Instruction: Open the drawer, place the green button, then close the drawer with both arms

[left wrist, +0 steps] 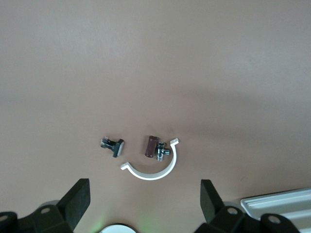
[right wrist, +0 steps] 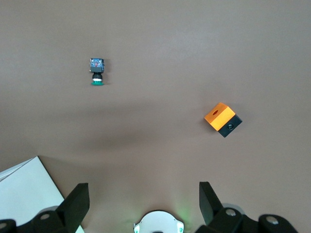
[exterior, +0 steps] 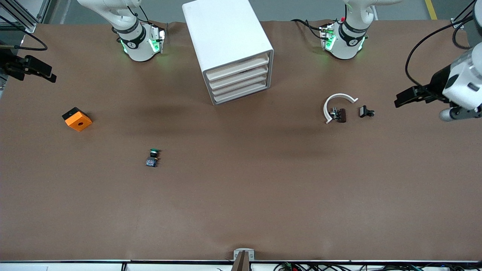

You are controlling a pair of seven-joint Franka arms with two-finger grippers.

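The white cabinet (exterior: 228, 41) stands between the two arm bases. Its four cream drawer fronts (exterior: 239, 79) all sit flush and shut. The button (exterior: 153, 157), a green cap on a dark body, lies on the brown table nearer to the front camera, toward the right arm's end; it also shows in the right wrist view (right wrist: 97, 72). My left gripper (exterior: 404, 98) hangs open and empty over the left arm's end of the table, also seen in its wrist view (left wrist: 144, 194). My right gripper (exterior: 35, 70) hangs open and empty over the right arm's end, also seen in its wrist view (right wrist: 144, 194).
An orange block with a hole (exterior: 77, 119) lies toward the right arm's end, also in the right wrist view (right wrist: 222, 119). A white C-shaped clip (exterior: 337, 101), a small brown part (exterior: 340, 115) and a black clip piece (exterior: 366, 111) lie toward the left arm's end.
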